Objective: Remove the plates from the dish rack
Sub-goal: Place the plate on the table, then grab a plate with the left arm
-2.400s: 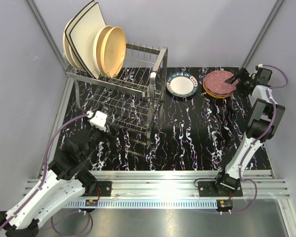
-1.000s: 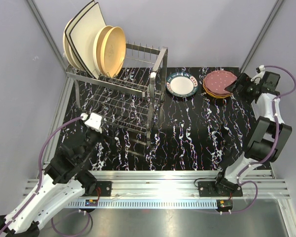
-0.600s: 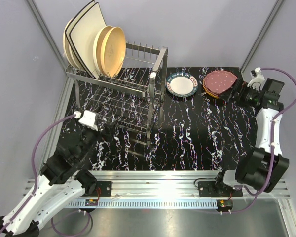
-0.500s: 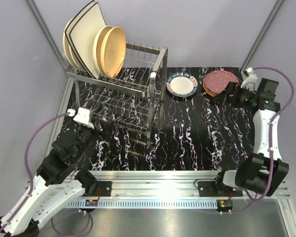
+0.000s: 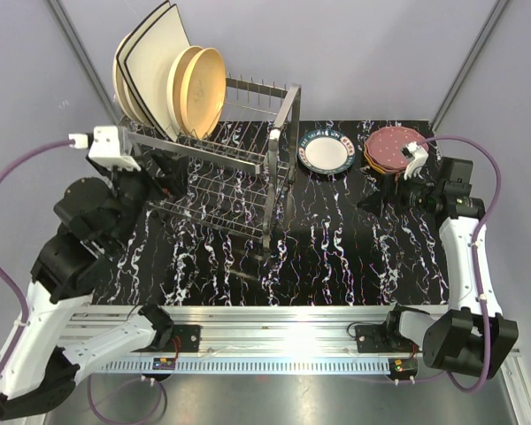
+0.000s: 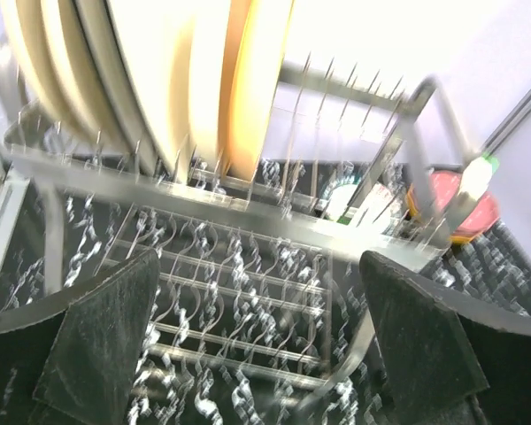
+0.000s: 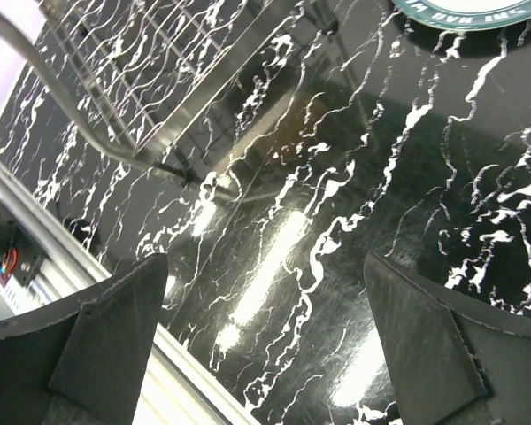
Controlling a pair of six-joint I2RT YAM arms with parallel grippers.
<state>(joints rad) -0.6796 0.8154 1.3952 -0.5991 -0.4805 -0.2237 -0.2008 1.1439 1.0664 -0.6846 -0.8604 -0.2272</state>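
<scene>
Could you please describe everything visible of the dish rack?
The dish rack is a two-tier rack of silver wire, with upright prongs and looped end handles. It stands on the far left of the black marbled table. At the left end of its upper tier, cream square plates and yellow round plates stand on edge; the lower tier looks bare.

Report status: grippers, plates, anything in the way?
Left gripper open, facing silver wire dish rack; right gripper open, empty. Cream square plates and yellow round plates upright in rack. Nothing blocking them.
</scene>
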